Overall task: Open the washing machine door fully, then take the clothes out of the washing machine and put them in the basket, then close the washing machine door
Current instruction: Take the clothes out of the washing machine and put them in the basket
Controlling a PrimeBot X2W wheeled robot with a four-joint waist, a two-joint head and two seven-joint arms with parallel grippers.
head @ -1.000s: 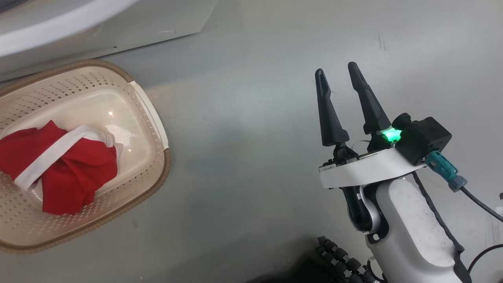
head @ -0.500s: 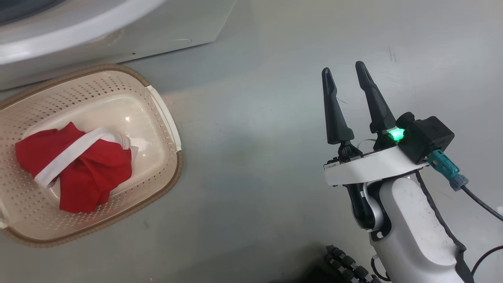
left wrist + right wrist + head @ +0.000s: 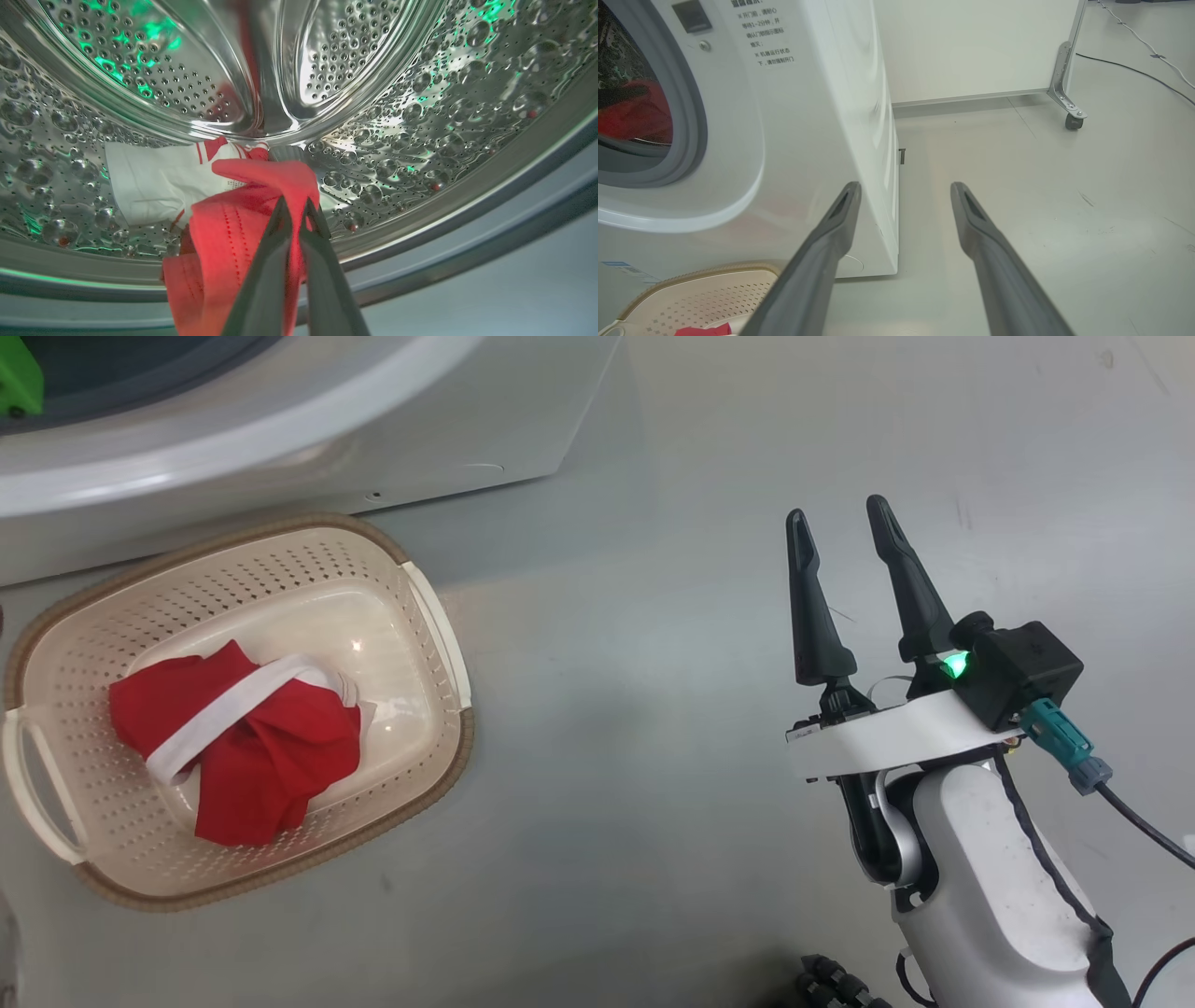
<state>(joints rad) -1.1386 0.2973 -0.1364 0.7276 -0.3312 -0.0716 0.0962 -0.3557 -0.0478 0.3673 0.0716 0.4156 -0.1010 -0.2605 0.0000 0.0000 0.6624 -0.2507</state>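
Head camera swung since a second ago: the basket [image 3: 280, 523] now shows nearly whole, left handle included, with more of the washing machine [image 3: 373, 439] above it; neither has shifted on the floor [image 3: 653, 616]. One red garment [image 3: 252, 747] with a white band lies bunched in the basket, which stands just before the washer's front. Your left tool [image 3: 296, 205] is inside the drum [image 3: 373, 70], clenched on a fold of red cloth [image 3: 224, 233]. A white piece [image 3: 149, 182] lies behind it, possibly a separate garment; you cannot tell from this angle. Your right tool [image 3: 840, 513] hangs released over the floor, well apart from the basket, fingers spread.
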